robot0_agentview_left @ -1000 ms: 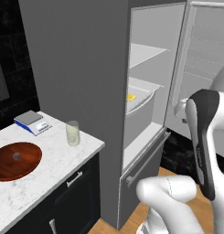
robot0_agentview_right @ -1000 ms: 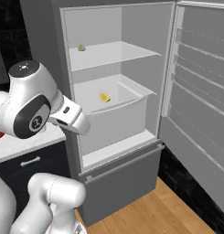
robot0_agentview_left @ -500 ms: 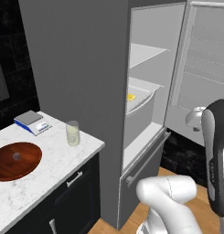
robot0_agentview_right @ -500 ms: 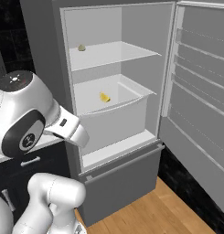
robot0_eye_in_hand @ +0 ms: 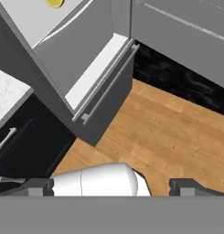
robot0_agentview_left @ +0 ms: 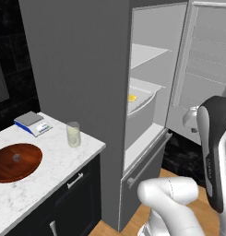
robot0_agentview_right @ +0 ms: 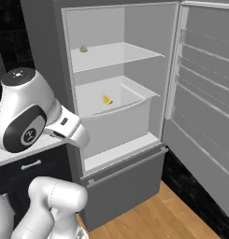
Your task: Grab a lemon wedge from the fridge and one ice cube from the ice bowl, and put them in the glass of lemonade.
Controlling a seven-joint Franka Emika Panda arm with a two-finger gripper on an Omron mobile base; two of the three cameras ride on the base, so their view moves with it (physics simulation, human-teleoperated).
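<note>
The grey fridge (robot0_agentview_right: 139, 32) stands open, its door (robot0_agentview_right: 204, 107) swung to the right. A tiny yellow lemon wedge (robot0_agentview_right: 106, 99) lies in the pale bin on the middle level, and I see the lemon wedge (robot0_agentview_left: 132, 97) from the side too. On the marble counter left of the fridge (robot0_agentview_left: 77, 69) stands the glass of lemonade (robot0_agentview_left: 73, 134). Beside it sits the reddish-brown ice bowl (robot0_agentview_left: 26, 166) with an ice cube (robot0_agentview_left: 16, 157) in it. My gripper (robot0_eye_in_hand: 111, 187) is open and holds nothing. It points down at the wooden floor in front of the fridge, with the lemon wedge (robot0_eye_in_hand: 54, 3) ahead of it in the fridge.
A small beige lump (robot0_agentview_right: 83, 48) rests on the fridge's upper shelf. A blue-grey kitchen scale (robot0_agentview_left: 32, 123) sits at the back of the counter. The fridge's lower drawer (robot0_eye_in_hand: 102, 91) with its bar handle is shut, just above the wooden floor (robot0_eye_in_hand: 168, 132). Dark cabinets (robot0_agentview_left: 73, 193) stand under the counter.
The arm has swung: its upper part moved toward the right edge of the left base view and the hand sank lower. The gripper stayed open and the base stood still.
</note>
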